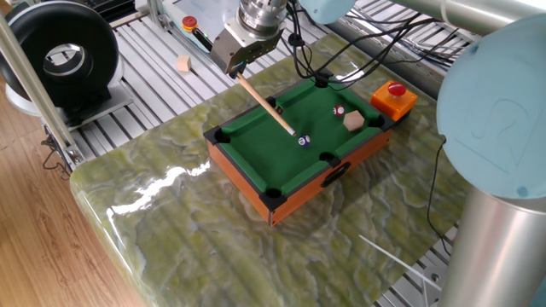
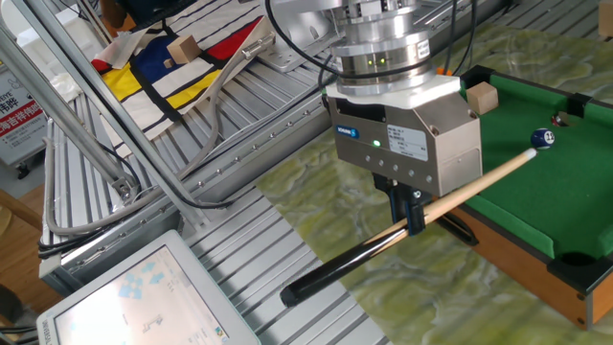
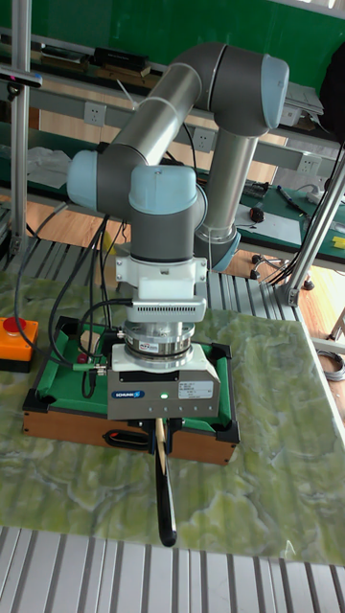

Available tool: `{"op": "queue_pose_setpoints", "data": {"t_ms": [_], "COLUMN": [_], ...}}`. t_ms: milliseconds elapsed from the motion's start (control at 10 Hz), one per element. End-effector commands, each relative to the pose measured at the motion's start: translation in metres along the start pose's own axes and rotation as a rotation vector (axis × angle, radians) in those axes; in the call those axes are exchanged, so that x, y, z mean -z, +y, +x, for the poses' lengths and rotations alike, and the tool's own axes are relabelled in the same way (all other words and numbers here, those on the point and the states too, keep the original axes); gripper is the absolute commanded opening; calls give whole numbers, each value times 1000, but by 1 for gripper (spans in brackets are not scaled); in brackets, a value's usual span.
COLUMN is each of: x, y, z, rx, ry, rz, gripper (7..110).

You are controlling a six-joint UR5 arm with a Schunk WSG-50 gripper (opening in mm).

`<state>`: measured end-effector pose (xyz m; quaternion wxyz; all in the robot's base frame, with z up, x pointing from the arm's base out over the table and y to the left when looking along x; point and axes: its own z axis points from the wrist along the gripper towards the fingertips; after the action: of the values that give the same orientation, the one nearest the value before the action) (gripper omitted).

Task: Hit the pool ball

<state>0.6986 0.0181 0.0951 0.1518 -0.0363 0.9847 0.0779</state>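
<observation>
**Cue held at ball on mini pool table**

One fixed view: The tool (image 1: 240, 72) is seen above the back-left rail of the pool table (image 1: 256, 192), closed on a cue (image 1: 266, 105). The cue is angled down across the green felt, its tip just beside the pool ball (image 1: 304, 141); contact cannot be told. The ball is located near the felt's middle, toward the right long rail. A red-and-white ball (image 1: 339, 111) and a wooden cube (image 1: 354, 121) are seen further back, near an orange box with a red button (image 1: 393, 98). The pool table is set on a green marbled tabletop (image 1: 171, 222).

The other fixed view: The tool (image 2: 410, 206) is clamped on the cue (image 2: 450, 199) between its pale shaft and black butt. The tip is just short of the ball (image 2: 543, 139). The cube (image 2: 482, 97) is seen at the far rail.

Tall fixed view: The tool (image 3: 159, 435) is seen at the near rail, with the cue's butt (image 3: 165, 498) pointed toward the camera. The ball is hidden.
</observation>
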Motion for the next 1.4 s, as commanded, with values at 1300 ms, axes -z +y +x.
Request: {"op": "queue_pose_setpoints", "data": {"t_ms": [1300], "x": [1], "y": [-2], "z": [10], "rx": [3], "ry": [11], "rz": [9], "gripper": [7]}}
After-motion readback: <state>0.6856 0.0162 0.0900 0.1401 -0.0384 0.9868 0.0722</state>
